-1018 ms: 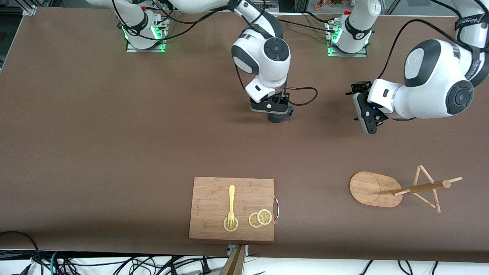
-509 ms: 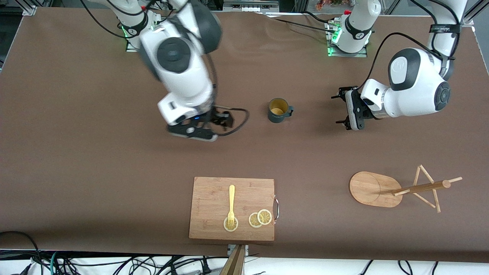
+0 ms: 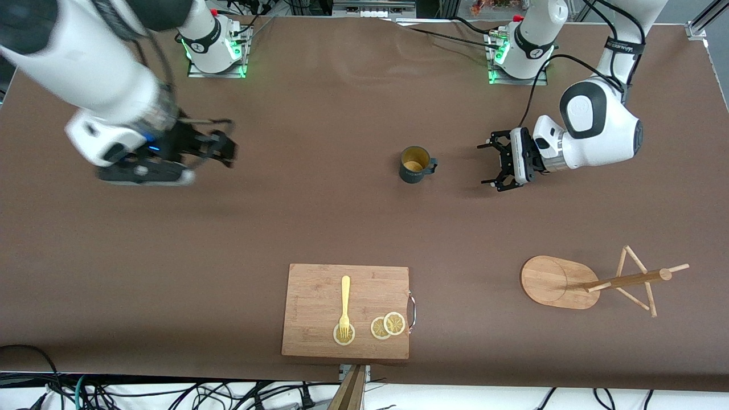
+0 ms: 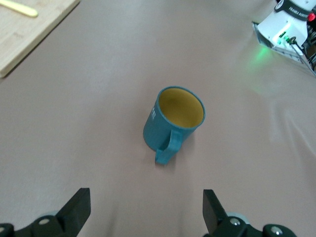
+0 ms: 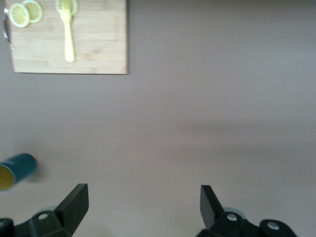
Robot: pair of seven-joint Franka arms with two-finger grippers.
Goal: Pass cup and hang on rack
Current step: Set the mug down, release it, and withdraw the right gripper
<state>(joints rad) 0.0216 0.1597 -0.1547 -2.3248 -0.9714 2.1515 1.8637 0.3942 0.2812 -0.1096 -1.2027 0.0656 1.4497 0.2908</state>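
The cup [image 3: 414,164], dark teal with a yellow inside, stands upright on the brown table in the middle, its handle toward the left arm's end. My left gripper [image 3: 484,165] is open and empty, well above the table, off from the cup on the handle side and apart from it. In the left wrist view the cup [image 4: 170,123] stands ahead of the open left gripper [image 4: 145,212]. My right gripper [image 3: 228,149] is open and empty over bare table toward the right arm's end; its wrist view shows the right gripper [image 5: 143,205] and the cup [image 5: 15,170] at the edge. The rack [image 3: 555,282] stands nearer the front camera, toward the left arm's end.
A wooden cutting board [image 3: 319,310] with a yellow fork [image 3: 344,304] and lemon slices [image 3: 387,326] lies near the table's front edge; it also shows in the right wrist view [image 5: 94,44]. The arm bases [image 3: 213,51] stand along the back edge.
My right gripper let go of the cup and swung away toward the right arm's end of the table. My left gripper moved closer to the cup. The cup stayed put.
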